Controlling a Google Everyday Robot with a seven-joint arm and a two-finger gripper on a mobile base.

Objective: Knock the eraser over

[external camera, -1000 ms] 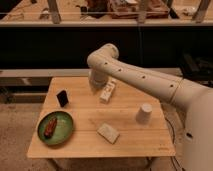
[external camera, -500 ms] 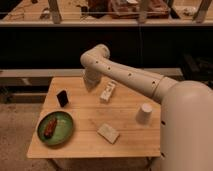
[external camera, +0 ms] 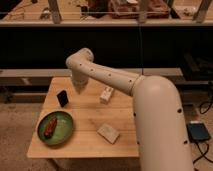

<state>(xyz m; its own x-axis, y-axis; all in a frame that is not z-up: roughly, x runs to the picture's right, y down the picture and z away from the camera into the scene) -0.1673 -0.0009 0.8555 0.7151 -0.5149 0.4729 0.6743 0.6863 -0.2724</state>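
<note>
Dark shelving and a low bench run behind a small wooden table [external camera: 89,114] under warm light. Near the table's back left corner the eraser [external camera: 62,98], a thin black slab, stands upright on its edge. A big white robot arm sweeps in from the lower right, bends at an elbow above the table's back edge and drops down to the gripper [external camera: 79,89], which hangs just right of the eraser and a little above it, not touching. The gripper is nearly closed. A white-and-tan carton [external camera: 106,94] sits further right, a pale flat block [external camera: 108,133] lies nearer the front, and a green plate [external camera: 56,128] holding something reddish is at the front left. To topple the eraser cleanly, the gripper should probably come lower and push sideways against the slab's upper half, across its thin direction, keeping clear of the plate. Compared with half a second ago, the arm has swung left, away from the carton and closer to the eraser, and its bulk now covers the table's right side.
</note>
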